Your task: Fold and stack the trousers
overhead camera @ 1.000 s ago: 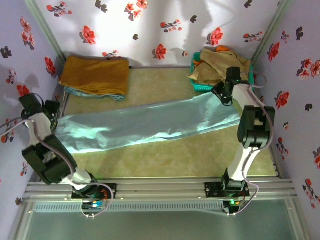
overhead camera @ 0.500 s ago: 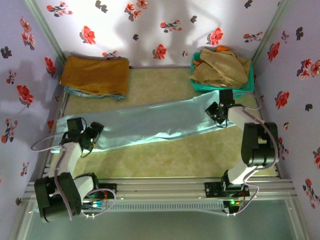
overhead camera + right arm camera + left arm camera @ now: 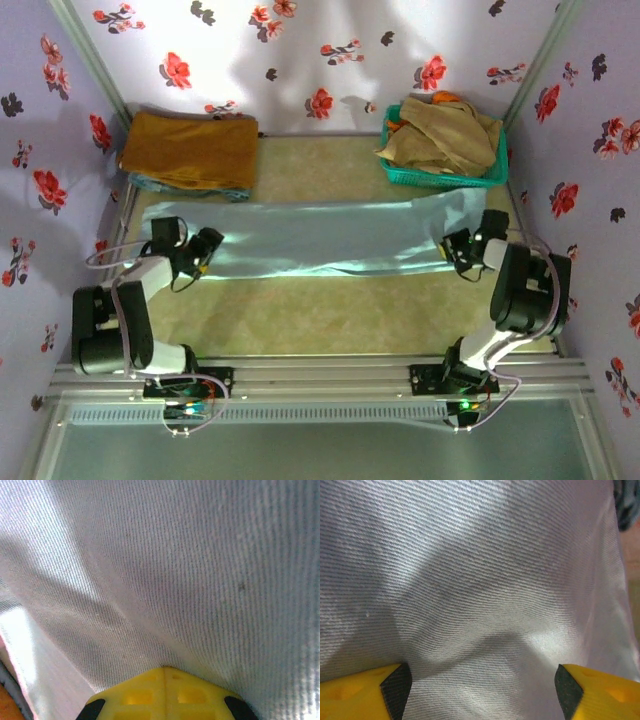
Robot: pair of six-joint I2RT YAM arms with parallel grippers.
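From above I see the pale green desk (image 3: pixel 330 310) walled in by floral paper, and across its middle the trousers (image 3: pixel 320 238), a long pale blue-grey band running almost level from left to right. A second ago that band lay slanted, low at the left and high at the right near the basket, and it looked wider; now it is narrower and straighter. At the far left corner a folded mustard-brown cloth (image 3: pixel 190 150) sits where it was, and at the far right the teal basket (image 3: pixel 440 178) holds its heap of beige garments (image 3: pixel 440 135), also unmoved. My left gripper (image 3: pixel 205 250), which was out at the left edge of the desk a second ago, has come in over the left end of the trousers. In its wrist view, the left gripper (image 3: pixel 480 695) has its yellow fingers (image 3: pixel 395 687) set wide apart, with the woven cloth between and beyond them. My right gripper (image 3: pixel 458 252) has drawn back from beside the basket towards me, at the right end of the trousers. In its wrist view the right gripper (image 3: pixel 165 680) has its fingers together, with the cloth creased down into them, clamped on the trousers.
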